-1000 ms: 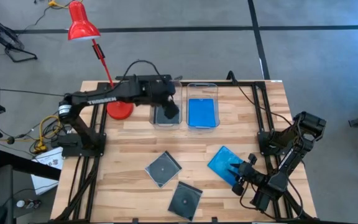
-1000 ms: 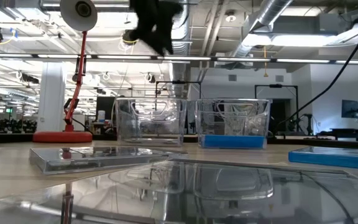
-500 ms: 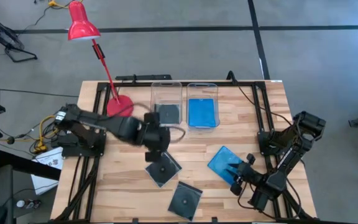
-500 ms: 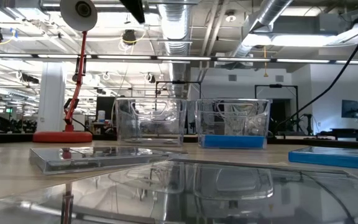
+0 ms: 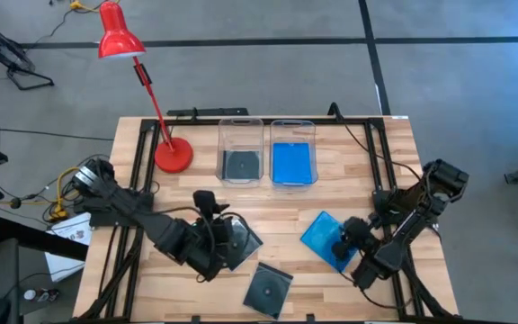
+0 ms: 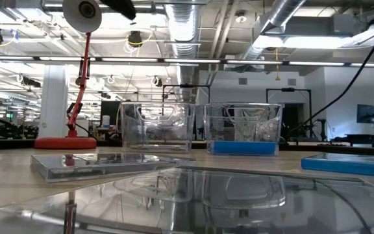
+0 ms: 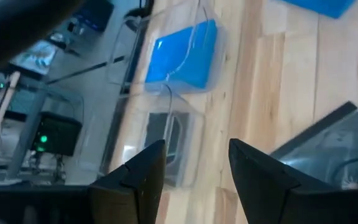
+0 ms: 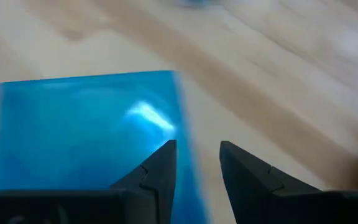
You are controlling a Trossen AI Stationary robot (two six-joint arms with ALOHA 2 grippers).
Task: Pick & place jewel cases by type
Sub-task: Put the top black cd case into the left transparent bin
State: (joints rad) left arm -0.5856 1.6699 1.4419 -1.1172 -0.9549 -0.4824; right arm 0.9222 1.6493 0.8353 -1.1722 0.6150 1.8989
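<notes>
Dark left end effector [image 5: 216,236] now over clear case [image 5: 238,241], fingers apart; right end effector [image 5: 347,241] at blue case, fingers also apart

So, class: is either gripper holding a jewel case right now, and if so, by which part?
Nothing is held. The left gripper is open above a clear case; the right gripper is open beside the blue case.

Wooden table [image 5: 367,171] has a red lamp [image 5: 174,156], two clear bins [image 5: 241,151] side by side, and three loose jewel cases [image 5: 268,288] up front.
</notes>
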